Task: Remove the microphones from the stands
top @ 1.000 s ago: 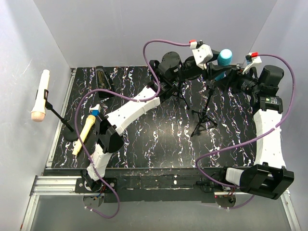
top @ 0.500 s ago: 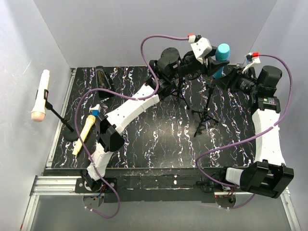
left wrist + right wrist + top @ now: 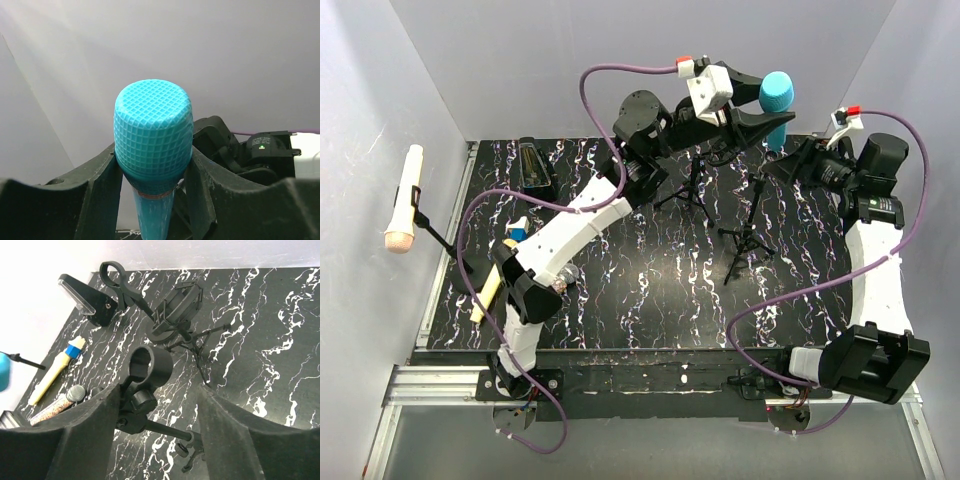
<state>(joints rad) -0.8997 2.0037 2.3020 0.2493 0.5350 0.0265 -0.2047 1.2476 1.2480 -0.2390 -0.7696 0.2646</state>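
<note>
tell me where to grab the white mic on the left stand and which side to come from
Probably the bare handle of the white microphone, on the far side of the stand's clip, away from the wider head. The mic sits raised and close against the left wall, so come in from the table side, fingers across the handle.

White mic [image 3: 404,200] up by L wall, yellow mic [image 3: 54,372] flat on marbled table [image 3: 650,300], black item [image 3: 533,168] rear L.
</note>
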